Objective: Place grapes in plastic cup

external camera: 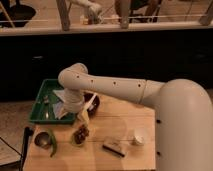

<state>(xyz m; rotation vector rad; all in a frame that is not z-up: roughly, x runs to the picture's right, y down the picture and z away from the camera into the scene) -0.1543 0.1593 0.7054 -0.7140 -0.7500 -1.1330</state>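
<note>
**Camera view.** The bench (122, 120) fills the lower half of the frame. The grapes (81, 134) sit on it left of centre, near the bottom: a dark reddish, bumpy cluster with a little green at its base. The plastic cup (138, 137) stands upright toward the lower right, well apart from the grapes. A flat dark block (115, 147) lies between the two, a little lower in the frame. At lower left are a metal cup (42, 140) and a green pod (52, 145). A green tray (46, 100) is at the left edge, with a dark bowl (94, 102) just beside it.

The gripper (84, 118) hangs under the bend of the arm, just above the grapes and just left of the bowl. I cannot tell whether it touches the cluster, nor whether it is spread or pressed together.

**Handling, my judgement.**
- **Grapes:** The cluster looks light and lumpy. The berries are rounded, so they are likely slippery, and a hard squeeze could make it roll or squirt out.
- **Where to hold:** Best taken from above, across the widest middle of the cluster and not by the green base, with modest pressure.
- **Cup:** It looks light and thin — easy to nudge or tip. Its mouth is about as wide as the cluster, so the drop should be centred over the rim and released low.
</note>
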